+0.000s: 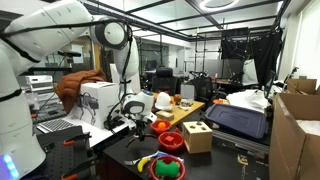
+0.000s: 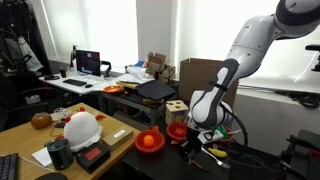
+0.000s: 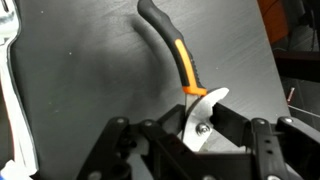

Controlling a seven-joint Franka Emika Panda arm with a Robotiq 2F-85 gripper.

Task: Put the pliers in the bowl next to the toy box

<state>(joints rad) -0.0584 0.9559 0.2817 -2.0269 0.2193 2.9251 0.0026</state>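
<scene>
You are clenching the gripper [image 3: 205, 122] on the metal head of the pliers [image 3: 185, 65], their handles reaching out over the dark bench, away from its left edge. They are looking rigid, fairly heavy and slick at that steel end, so the long handles are probably levering against your pinch.

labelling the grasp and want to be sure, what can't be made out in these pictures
- Wrist view: the pliers' head is partly covered by the gripper, shut on it; the contact is hidden.
- Both exterior views: the pliers are too small to make out under the gripper.
- The bowl beside the toy box: too small in an exterior view to tell what is inside; outside the wrist view.
</scene>
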